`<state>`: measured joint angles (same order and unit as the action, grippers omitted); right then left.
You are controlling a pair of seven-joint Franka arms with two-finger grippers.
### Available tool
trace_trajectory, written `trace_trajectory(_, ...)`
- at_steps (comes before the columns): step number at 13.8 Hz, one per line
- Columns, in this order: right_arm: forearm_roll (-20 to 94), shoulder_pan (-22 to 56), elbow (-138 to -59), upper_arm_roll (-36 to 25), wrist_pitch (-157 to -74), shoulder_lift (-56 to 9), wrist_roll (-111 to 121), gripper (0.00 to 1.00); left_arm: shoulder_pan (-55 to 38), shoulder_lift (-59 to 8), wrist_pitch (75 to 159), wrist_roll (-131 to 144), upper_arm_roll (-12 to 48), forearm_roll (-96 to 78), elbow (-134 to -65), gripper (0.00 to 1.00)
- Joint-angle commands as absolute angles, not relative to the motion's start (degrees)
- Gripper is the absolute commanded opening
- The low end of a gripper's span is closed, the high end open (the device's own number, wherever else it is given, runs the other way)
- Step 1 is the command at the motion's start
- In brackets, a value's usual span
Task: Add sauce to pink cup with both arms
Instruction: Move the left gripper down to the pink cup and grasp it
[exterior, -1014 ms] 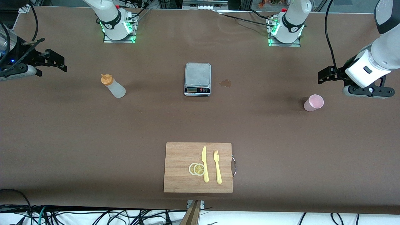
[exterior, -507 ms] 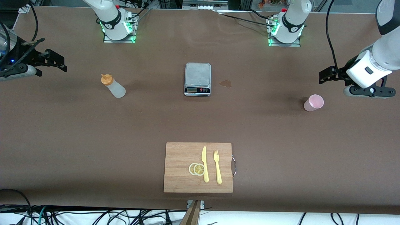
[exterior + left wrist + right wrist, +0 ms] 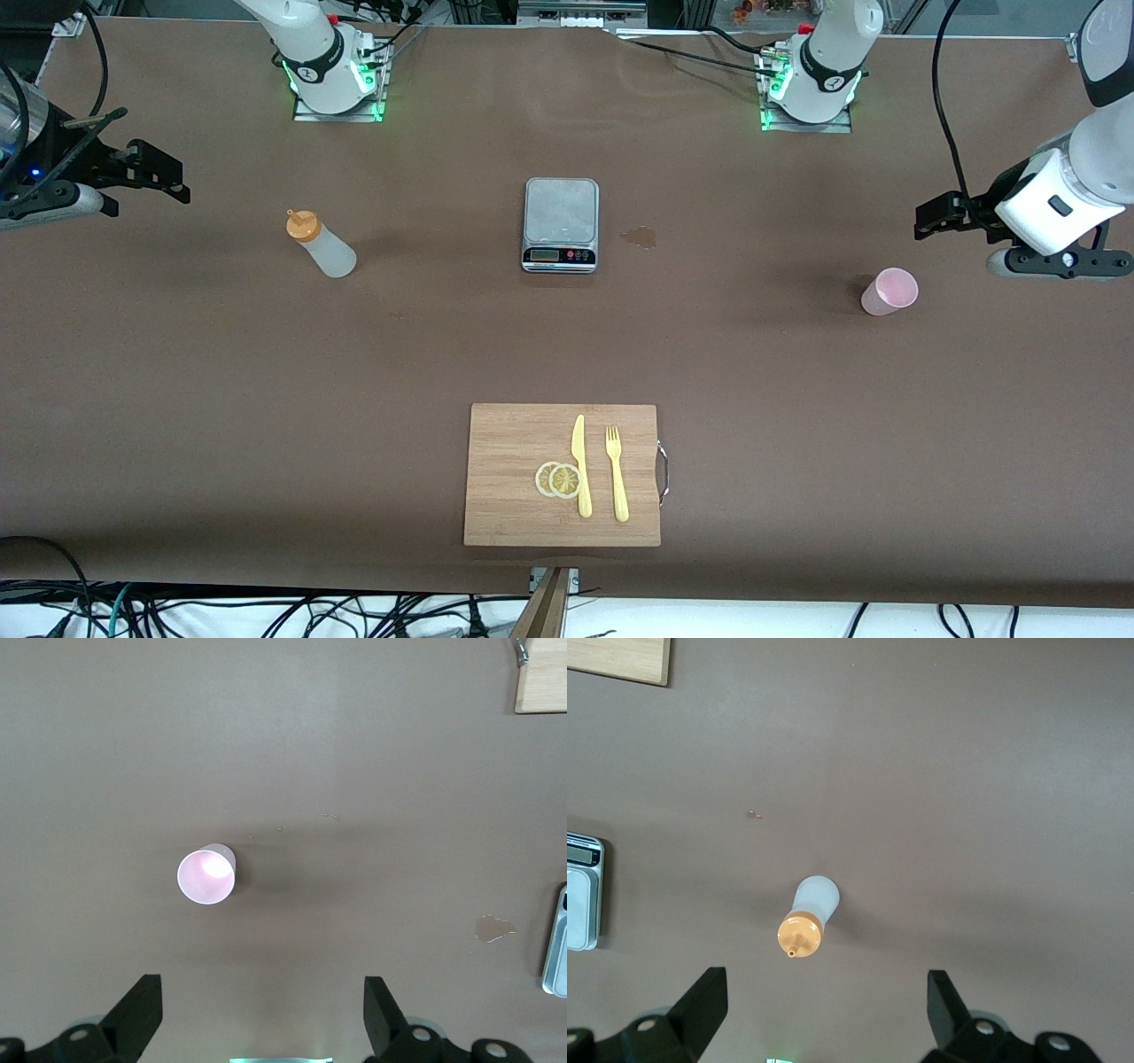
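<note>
The sauce bottle point(image 3: 320, 245) stands upright toward the right arm's end of the table, with the pink cup point(image 3: 889, 291) upright well apart toward the left arm's end. Left gripper point(image 3: 926, 221) hangs above the table near the cup, jaws spread, empty. Right gripper point(image 3: 173, 179) hovers near the bottle, likewise spread wide.

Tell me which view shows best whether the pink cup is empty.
The left wrist view: it looks straight down into the pink cup, which shows a clean pale bottom. The front view shows it small and slanted; the right wrist view misses it.
</note>
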<state>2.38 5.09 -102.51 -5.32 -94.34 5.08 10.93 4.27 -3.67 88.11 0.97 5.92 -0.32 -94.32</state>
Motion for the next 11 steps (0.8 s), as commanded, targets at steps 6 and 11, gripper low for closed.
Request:
trace_trajectory(6,1.76,4.92,-101.34,-5.27,-93.25,4.83,10.99,1.0,3.25,-5.62,89.99,-4.38,0.71,2.8,-97.72,1.0)
trace_trajectory(11,1.76,5.01,-101.34,-5.27,-93.25,4.83,10.99,1.0,3.08,-5.89,100.53,-9.93,-1.48,6.24,-108.7,1.0)
